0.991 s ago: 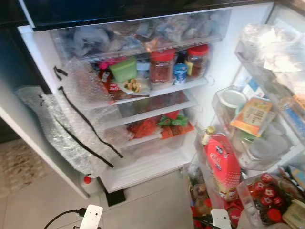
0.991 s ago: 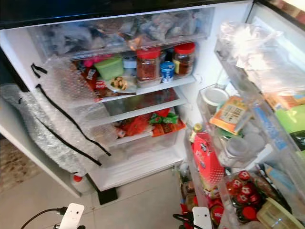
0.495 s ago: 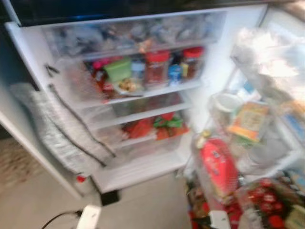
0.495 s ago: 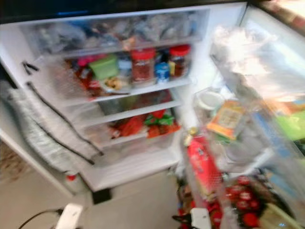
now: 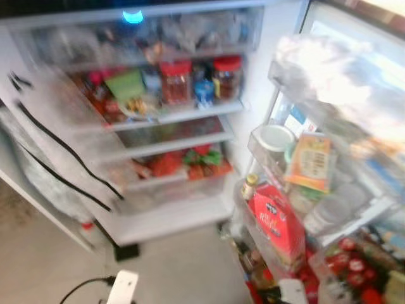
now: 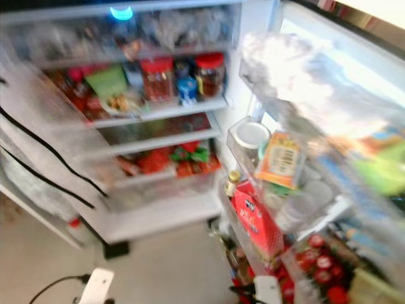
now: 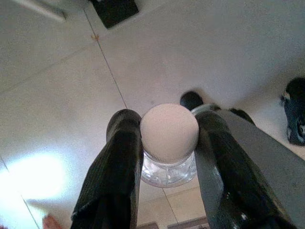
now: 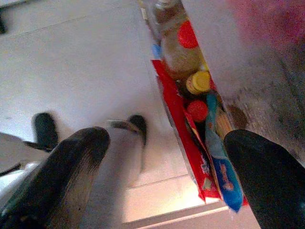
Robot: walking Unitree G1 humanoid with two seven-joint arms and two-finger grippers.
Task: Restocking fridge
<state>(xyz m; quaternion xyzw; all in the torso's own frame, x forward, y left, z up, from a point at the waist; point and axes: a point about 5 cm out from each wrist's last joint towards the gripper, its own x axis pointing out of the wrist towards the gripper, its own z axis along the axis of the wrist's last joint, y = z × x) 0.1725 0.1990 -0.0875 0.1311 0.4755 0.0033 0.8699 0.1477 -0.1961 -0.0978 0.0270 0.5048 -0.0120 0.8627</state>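
Left hand [image 7: 167, 157] grips a white-lidded glass jar [image 7: 169, 140], not yet shelved; right hand [image 8: 157, 176] gapes empty; open fridge [image 5: 171, 117] at twelve o'clock.

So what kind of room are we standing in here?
Most likely a home kitchen: an open fridge with jars and packets on its shelves, crowded door racks, and a pale tiled floor. The left hand holds a small white-lidded jar.
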